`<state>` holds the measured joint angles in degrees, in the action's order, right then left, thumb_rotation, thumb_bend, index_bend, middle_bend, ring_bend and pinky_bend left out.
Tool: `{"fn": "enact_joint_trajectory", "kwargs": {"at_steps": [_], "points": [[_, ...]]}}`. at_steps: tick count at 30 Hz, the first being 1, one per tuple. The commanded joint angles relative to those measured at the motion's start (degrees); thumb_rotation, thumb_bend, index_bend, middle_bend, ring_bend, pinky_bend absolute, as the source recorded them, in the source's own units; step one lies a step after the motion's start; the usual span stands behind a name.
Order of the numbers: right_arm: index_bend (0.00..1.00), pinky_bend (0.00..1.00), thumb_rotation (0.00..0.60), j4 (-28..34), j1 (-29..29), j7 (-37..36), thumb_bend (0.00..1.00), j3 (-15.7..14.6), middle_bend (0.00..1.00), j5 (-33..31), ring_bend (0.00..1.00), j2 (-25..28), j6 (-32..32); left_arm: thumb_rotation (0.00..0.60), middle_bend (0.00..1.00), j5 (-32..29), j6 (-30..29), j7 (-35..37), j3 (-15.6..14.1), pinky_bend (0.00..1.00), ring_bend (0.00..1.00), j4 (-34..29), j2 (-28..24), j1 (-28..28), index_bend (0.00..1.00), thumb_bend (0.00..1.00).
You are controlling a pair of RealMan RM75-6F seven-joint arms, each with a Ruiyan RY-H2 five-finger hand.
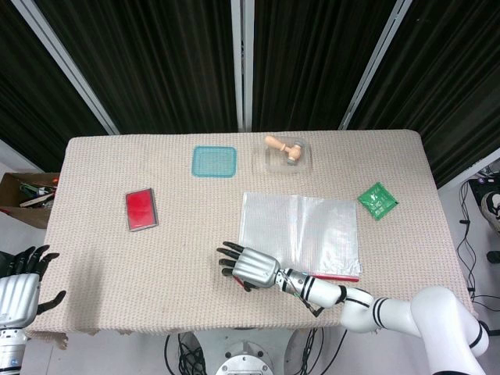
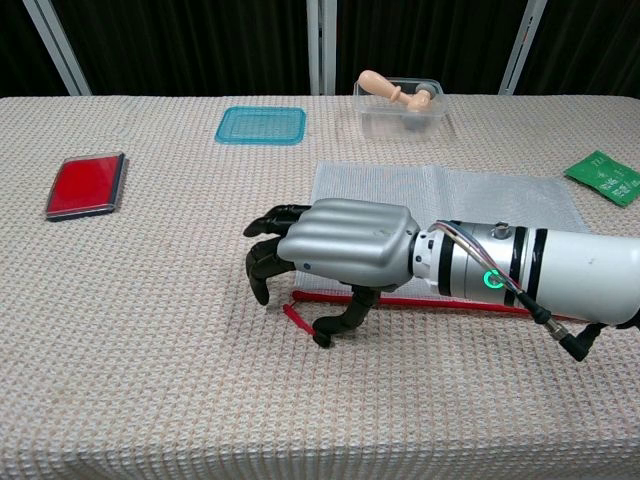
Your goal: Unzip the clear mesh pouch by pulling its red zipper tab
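The clear mesh pouch (image 1: 305, 226) (image 2: 470, 195) lies flat right of the table's middle, its red zipper (image 2: 455, 302) along the near edge. The red zipper tab (image 2: 297, 318), with a black end, trails off the pouch's near left corner. My right hand (image 1: 248, 267) (image 2: 335, 245) hovers palm down over that corner. Its fingers (image 2: 262, 282) curl down left of the tab, and the thumb tip (image 2: 338, 325) sits at the tab's black end without a clear pinch. My left hand (image 1: 17, 293) stays off the table's near left corner, fingers apart and holding nothing.
A red case (image 1: 141, 209) (image 2: 86, 185) lies at the left. At the back are a teal lid (image 1: 214, 162) (image 2: 260, 125) and a clear container (image 1: 287, 154) (image 2: 400, 108) holding a wooden piece. A green packet (image 1: 377, 200) (image 2: 603, 177) lies at the right.
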<state>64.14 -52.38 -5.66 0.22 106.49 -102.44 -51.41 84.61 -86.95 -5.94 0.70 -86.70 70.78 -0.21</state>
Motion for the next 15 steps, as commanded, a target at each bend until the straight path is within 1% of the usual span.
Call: {"fn": "enact_joint_trajectory", "kwargs": {"at_steps": [1, 3, 8, 15], "points": [[0.37, 0.00, 0.600, -1.1, -0.6, -0.7, 0.24, -0.5, 0.21, -0.2, 0.00, -1.0, -0.7, 0.600, 0.12, 0.0, 0.0, 0.1, 0.0, 0.13, 0.08, 0.1, 0.0, 0.1, 0.25, 0.14], [0.38, 0.00, 0.600, -1.4, -0.9, -1.0, 0.25, -0.7, 0.22, -0.3, 0.00, -1.3, -1.2, 0.600, 0.12, 0.0, 0.0, 0.2, -0.1, 0.13, 0.08, 0.1, 0.0, 0.1, 0.25, 0.14], [0.40, 0.00, 0.600, -2.0, -1.6, -1.4, 0.29, -1.2, 0.22, -0.8, 0.00, -1.8, -1.8, 0.600, 0.12, -0.1, 0.1, 0.4, -0.1, 0.13, 0.08, 0.3, 0.0, 0.1, 0.24, 0.14], [0.43, 0.00, 0.600, -1.3, -2.0, -0.8, 0.31, -2.7, 0.23, -1.0, 0.00, -1.6, -2.0, 0.600, 0.12, -0.3, 0.7, 1.0, -0.1, 0.13, 0.08, 0.6, 0.1, 0.0, 0.25, 0.14]]}}
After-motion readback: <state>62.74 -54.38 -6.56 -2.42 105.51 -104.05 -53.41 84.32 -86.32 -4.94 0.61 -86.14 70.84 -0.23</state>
